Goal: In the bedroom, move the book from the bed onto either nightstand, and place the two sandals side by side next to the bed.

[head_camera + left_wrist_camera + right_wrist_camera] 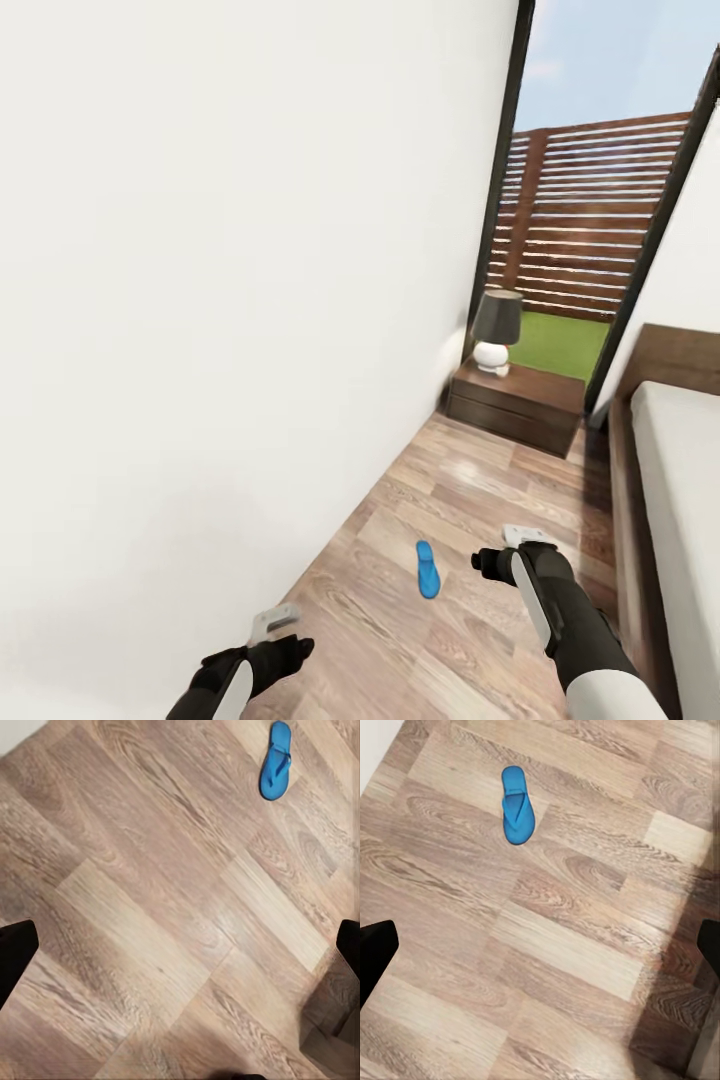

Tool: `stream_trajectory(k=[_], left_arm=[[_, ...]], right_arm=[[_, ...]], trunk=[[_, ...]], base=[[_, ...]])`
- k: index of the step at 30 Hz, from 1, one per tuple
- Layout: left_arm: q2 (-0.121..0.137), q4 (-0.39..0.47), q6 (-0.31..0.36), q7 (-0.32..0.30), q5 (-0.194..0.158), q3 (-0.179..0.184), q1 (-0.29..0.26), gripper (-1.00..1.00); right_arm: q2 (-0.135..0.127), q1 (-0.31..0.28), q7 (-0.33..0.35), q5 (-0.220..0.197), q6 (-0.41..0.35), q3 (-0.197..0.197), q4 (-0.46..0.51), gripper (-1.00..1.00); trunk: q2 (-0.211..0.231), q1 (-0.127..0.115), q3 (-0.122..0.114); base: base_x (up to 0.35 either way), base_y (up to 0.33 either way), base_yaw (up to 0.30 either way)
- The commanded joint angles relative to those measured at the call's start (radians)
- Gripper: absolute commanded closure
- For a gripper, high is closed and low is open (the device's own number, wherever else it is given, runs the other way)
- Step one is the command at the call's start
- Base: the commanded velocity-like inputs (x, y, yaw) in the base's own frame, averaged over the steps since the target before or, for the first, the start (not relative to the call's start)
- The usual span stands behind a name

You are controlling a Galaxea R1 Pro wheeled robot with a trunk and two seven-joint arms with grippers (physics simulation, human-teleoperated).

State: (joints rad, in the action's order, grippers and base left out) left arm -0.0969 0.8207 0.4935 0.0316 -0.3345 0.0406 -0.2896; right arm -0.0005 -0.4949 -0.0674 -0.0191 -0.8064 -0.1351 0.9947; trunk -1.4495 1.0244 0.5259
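One bright blue sandal lies flat on the wooden floor between the white wall and the bed; it also appears as the sandal and the sandal in the wrist views. My left gripper hangs low, nearer to me than the sandal and to its left, with dark fingers spread wide and nothing between them. My right gripper hovers just right of the sandal, open and empty too. The nightstand stands at the far end beside the bed's headboard. The book and the second sandal are out of view.
A dark-shaded lamp with a white base sits on the nightstand. A white wall closes the left side of the narrow floor strip. Behind the nightstand a tall window looks onto a slatted fence and grass.
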Motion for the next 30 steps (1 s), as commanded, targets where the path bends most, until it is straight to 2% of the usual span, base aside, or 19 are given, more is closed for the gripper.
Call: stream_trajectory(k=[1,15,23,30], left_arm=[[0.0,0.002,0.005,0.003,-0.006,0.001,0.0,-1.0],[0.002,0.0,0.004,0.006,-0.008,-0.001,0.002,-1.0],[0.003,-0.001,0.004,0.011,-0.01,-0.002,0.003,-1.0],[0.002,-0.002,0.004,0.013,-0.009,-0.001,0.003,-1.0]], right_arm=[[0.0,-0.001,-0.004,-0.002,-0.004,0.0,0.001,-1.0],[0.004,-0.001,-0.004,-0.002,-0.004,0.001,0.001,-1.0],[0.006,-0.001,-0.004,-0.002,-0.005,0.002,0.001,-1.0],[0.007,-0.001,-0.004,-0.002,-0.005,0.002,0.001,-1.0]], trunk=[[0.0,0.001,0.001],[0.0,0.001,-0.005],[0.0,0.001,-0.006],[0.0,0.001,-0.006]], base=[[0.325,-0.105,-0.164],[0.279,-0.06,-0.214],[0.102,0.008,-0.071],[0.248,0.05,-0.014]])
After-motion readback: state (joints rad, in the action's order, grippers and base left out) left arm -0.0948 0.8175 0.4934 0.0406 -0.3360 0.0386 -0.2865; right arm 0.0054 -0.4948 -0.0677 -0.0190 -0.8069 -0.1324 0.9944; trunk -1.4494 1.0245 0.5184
